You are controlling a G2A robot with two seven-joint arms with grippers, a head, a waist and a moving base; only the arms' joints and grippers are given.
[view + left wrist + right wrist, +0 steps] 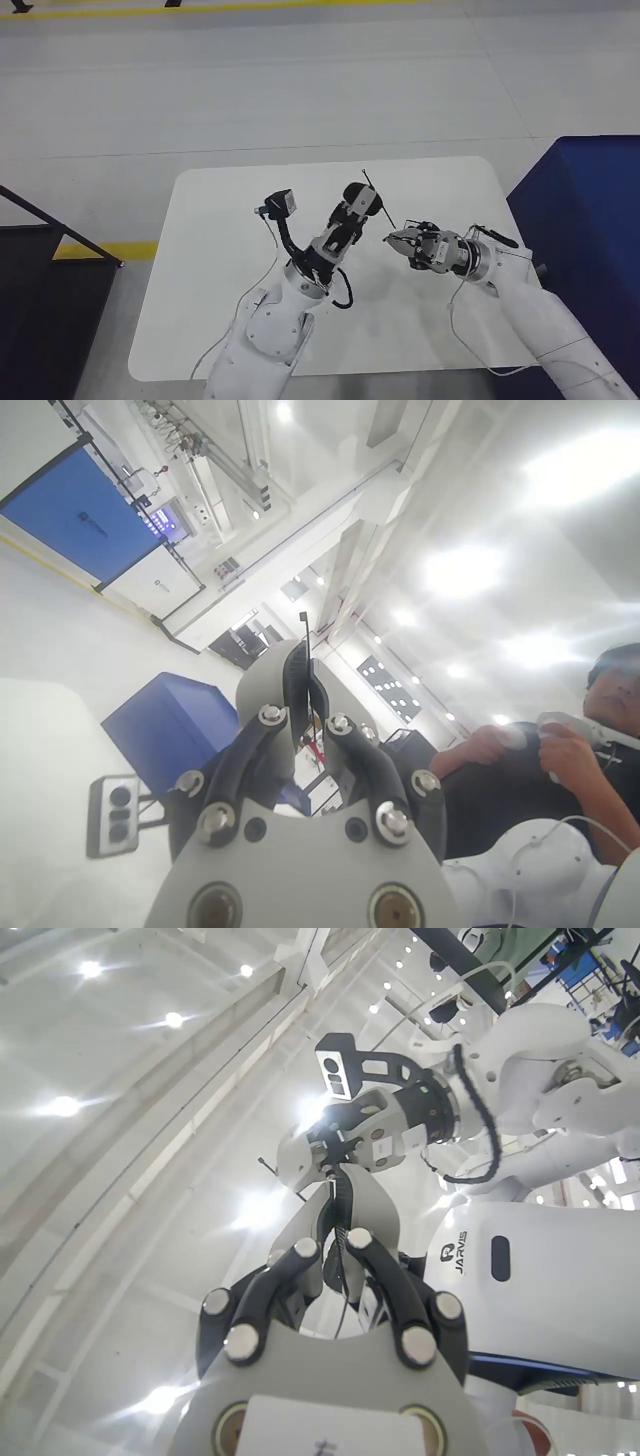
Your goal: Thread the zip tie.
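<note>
The left gripper (306, 672) is closed, pads pressed flat against the zip tie (303, 632); the strap is clamped partway along its length, and the square head (302, 616) stands clear beyond the fingertips. The right gripper (336, 1200) is also closed; a thin black strand (341, 1298) runs between its pads toward the palm, and this reads as part of a second tie, though the contact itself is partly hidden.

Both grippers hang above the white table (230, 200), tips nearly meeting; the ties are off the surface, one carried in each.

Governing relation: seen from above, the long axis of the left tie runs obliquely, head end pointing away from the robot, tail end pointing toward the right gripper; the head lies on the far side of the left gripper from the right one. The right arm is therefore nearer the tail, the left nearer the head.

Judgement: the left tie's tail must be brought to meet the slot in the right tie's head; alignment of the tip with that slot is the critical tolerance, and a slipping strap is the likely fault.
</note>
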